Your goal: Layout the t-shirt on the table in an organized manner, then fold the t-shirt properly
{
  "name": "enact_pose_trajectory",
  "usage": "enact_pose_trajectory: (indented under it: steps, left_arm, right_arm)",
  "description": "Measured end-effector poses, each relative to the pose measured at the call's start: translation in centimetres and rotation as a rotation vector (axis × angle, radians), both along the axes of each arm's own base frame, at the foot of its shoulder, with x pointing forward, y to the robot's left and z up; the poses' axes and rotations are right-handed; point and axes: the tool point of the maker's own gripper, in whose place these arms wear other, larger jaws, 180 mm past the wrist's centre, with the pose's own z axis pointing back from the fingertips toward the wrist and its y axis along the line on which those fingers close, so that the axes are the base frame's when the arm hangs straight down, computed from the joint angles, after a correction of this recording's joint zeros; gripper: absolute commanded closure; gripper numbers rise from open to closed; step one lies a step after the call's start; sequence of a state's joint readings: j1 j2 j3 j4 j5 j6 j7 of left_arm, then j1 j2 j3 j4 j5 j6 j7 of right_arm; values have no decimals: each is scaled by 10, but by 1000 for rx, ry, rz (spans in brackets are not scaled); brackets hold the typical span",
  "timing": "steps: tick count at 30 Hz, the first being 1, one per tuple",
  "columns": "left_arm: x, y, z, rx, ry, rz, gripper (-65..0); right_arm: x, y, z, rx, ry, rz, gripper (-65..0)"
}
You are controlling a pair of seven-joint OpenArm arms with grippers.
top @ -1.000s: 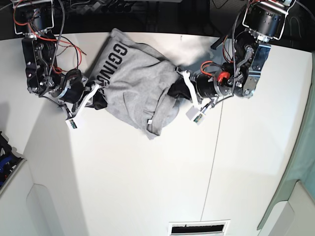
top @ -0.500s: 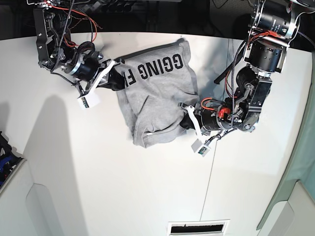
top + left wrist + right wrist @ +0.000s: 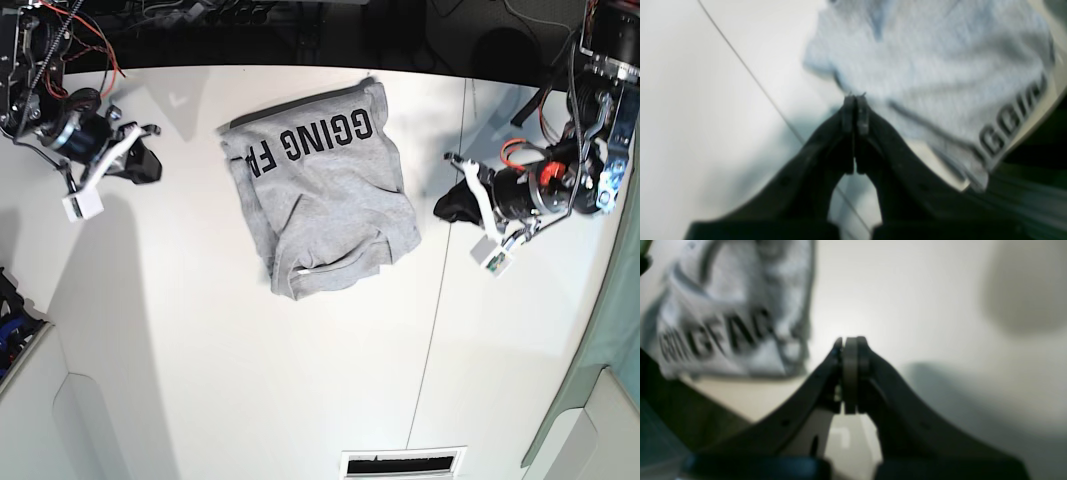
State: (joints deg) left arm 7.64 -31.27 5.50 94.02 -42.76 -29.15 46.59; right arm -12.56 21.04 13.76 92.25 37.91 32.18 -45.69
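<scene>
**Operator:** Both pincers are pressed together with nothing between them. My left gripper [image 3: 447,207] hangs over bare table to one side of the t-shirt [image 3: 325,195], and my right gripper [image 3: 143,163] is out on the other side; neither one touches cloth.

**Observer:** Where does that leave the shirt?

**Operator:** It lies near the far edge of the table [image 3: 250,380], lettering [image 3: 312,141] up, bunched into a rough block. I'd judge the layout unfinished: the sleeves aren't spread, a rumpled hem or collar band curls along the near side, and no proper fold has begun.

**Observer:** Room to work?

**Operator:** Plenty on the near side, a wide bare stretch of white. The far edge is tight, since the shirt's top border sits just beside the dark drop-off. The seam line [image 3: 440,300] runs past the shirt on my left arm's side, not under it. I'd want to drag the shirt toward the middle before spreading.
</scene>
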Motion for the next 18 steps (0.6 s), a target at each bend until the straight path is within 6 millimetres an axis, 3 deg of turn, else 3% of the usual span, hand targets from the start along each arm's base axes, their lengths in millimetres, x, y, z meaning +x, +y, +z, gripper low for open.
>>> enact_pose_trajectory:
  steps: [2,4,7,9,14,18]
  left_arm:
    - [-38,19,-12,35,64,35,0]
    - [-76,31,-17,88,106,32,0]
    - [-125,26,-14,128,135,-12,0]
    - [-160,18,-19,161,168,-44,0]
    - [-252,27,-62,289,372,-8,0]
    - [-301,28,-95,338,528,-68,0]
  right_arm:
    - [-25,-14,-5,-52,50,22,0]
    - [-46,-13,-3,-42,74,46,0]
    - [-76,6,-1,5,118,127,0]
    - [-106,15,-11,-4,192,215,0]
    - [-190,21,-43,-90,412,433,0]
    - [-231,31,-58,-110,506,546,0]
